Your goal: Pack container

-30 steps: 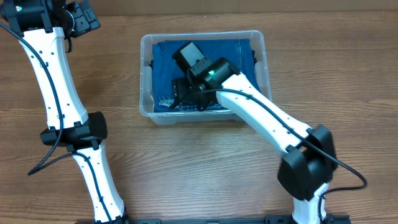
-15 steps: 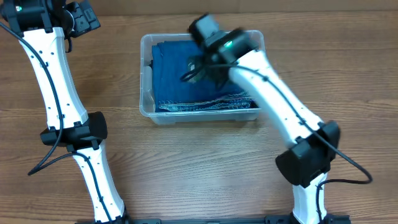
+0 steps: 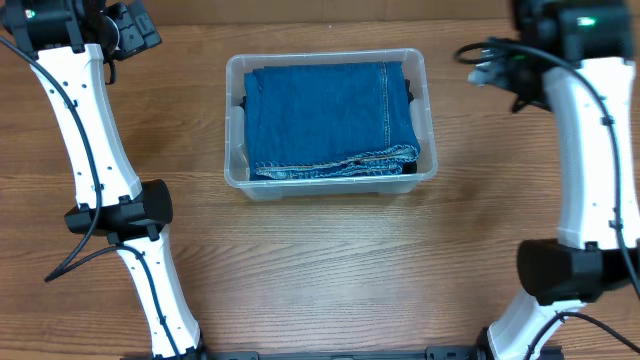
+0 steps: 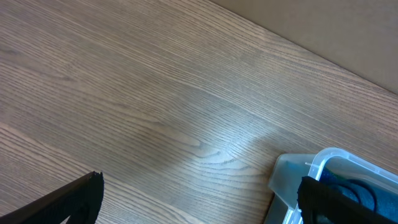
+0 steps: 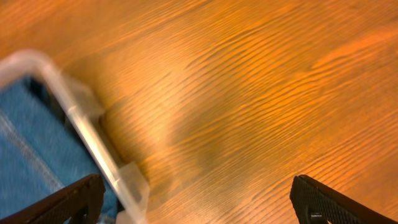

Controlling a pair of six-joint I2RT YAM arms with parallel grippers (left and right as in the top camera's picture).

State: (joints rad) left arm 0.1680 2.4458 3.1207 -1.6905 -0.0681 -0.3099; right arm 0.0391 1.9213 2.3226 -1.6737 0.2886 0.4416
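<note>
One second back my right gripper (image 3: 492, 68) was down inside the container (image 3: 330, 56), on top of the folded denim (image 3: 330, 115); half a second back it was rising over the far rim. Now it has swung out and hangs over the table (image 3: 330, 270), with the container off to its side and well apart from it. The overhead view blurs it, so I judge it is still travelling. In the right wrist view its fingers (image 5: 68, 202) sit at the two lower corners of the frame, spread wide with nothing between them, and one corner of the container shows off to one side.

The container has not shifted while the arm pulled away. The denim lies flat inside it and fills most of the floor, with nothing over the rim as far as I can see.

My left gripper (image 3: 130, 28) has stayed where it was, well apart from the container. Its wrist view shows the fingers (image 4: 68, 202) spread and empty, with a corner of the container ahead of one fingertip.

I read this as the cloth being released and packed. I see nothing else waiting to go in, so this looks like a retreat.
</note>
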